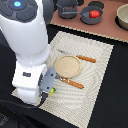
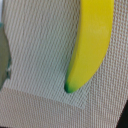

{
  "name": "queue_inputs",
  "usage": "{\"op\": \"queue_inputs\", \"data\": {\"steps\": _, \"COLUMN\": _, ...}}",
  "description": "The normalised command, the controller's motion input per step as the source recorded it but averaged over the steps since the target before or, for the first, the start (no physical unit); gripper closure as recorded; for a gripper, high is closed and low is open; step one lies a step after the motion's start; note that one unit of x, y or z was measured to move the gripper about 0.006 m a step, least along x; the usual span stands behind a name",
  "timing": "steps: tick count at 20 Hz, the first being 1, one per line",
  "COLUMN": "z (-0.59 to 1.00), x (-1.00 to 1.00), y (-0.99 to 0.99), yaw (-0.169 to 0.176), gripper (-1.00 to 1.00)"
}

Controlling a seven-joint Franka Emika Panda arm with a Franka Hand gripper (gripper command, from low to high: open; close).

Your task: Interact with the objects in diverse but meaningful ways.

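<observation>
My gripper [image 1: 48, 86] hangs low over the near corner of the woven placemat [image 1: 97, 55], largely masked by the white arm. Just under it a yellow banana [image 1: 52, 91] shows only its greenish tip. The wrist view is filled by the banana [image 2: 90, 45] lying on the mat, with a blurred grey shape, perhaps a finger, [image 2: 4, 55] at the frame's edge; the jaws' spread is not visible. A round tan plate [image 1: 67, 65] sits mid-mat between two brown-handled utensils [image 1: 86, 58] [image 1: 73, 83]. A red tomato [image 1: 93, 14] rests in a dark pan [image 1: 98, 17] at the back.
A dark pot [image 1: 67, 8] stands at the back beside the pan, on a brown board. A beige bowl [image 1: 123, 17] sits at the exterior view's far right. The white arm body [image 1: 25, 45] covers the exterior view's left side.
</observation>
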Motion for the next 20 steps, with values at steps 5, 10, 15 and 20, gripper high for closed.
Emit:
{"op": "queue_inputs", "data": {"steps": 5, "z": -0.21, "x": 0.2, "y": -0.18, "yaw": 0.0, "gripper": -1.0}}
{"op": "queue_inputs", "data": {"steps": 10, "z": 0.01, "x": 0.25, "y": -0.16, "yaw": 0.0, "gripper": 1.0}}
{"op": "queue_inputs", "data": {"steps": 15, "z": 0.07, "x": 0.21, "y": -0.19, "yaw": 0.0, "gripper": 1.0}}
{"op": "queue_inputs", "data": {"steps": 20, "z": 0.05, "x": 0.2, "y": -0.21, "yaw": 0.0, "gripper": 1.0}}
